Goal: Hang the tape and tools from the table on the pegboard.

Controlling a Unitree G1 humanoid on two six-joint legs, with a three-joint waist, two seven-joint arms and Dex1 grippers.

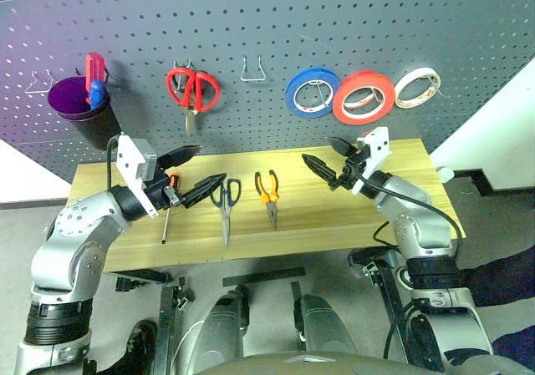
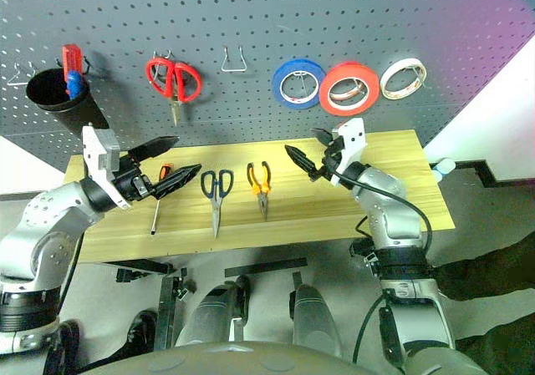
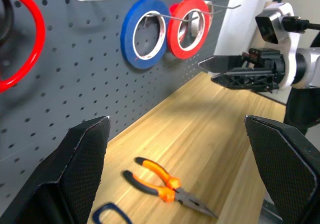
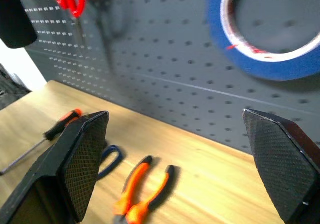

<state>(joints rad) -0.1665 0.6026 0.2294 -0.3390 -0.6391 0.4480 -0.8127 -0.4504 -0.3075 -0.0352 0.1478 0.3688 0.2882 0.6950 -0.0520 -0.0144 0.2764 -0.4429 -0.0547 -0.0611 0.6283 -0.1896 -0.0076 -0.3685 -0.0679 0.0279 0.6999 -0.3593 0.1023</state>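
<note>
- While both arms hover over the light wooden bench (image 1: pixel 368 212), the bright red ring of tape (image 1: pixel 364 96) already hangs on the dark grey pegboard (image 1: pixel 276 24), between a blue roll (image 1: pixel 312 92) and a smaller whitish roll (image 1: pixel 417 87).
- Three tools lie flat on the bench in a row: an orange-and-black screwdriver (image 1: pixel 168 210), dark-blue-handled scissors (image 1: pixel 226 204) and orange-and-black pliers (image 1: pixel 268 194).
- Each tool's long axis runs front to back, handles toward the pegboard and tips toward the bench's front edge.
- The left gripper (image 1: pixel 191 174) has its fingers spread wide and empty, hovering just above the screwdriver's handle, with the scissors just beside it; it looks the nearer arm for both.
- The right gripper (image 1: pixel 328 159) is also wide and empty, pointing left; the pliers lie near it, below and to its left, between the two grippers.
- An empty wire hook (image 1: pixel 252 69) waits on the pegboard above the pliers, beside red-handled scissors (image 1: pixel 192 91), with a dark cup (image 1: pixel 82 106) beyond them.
</note>
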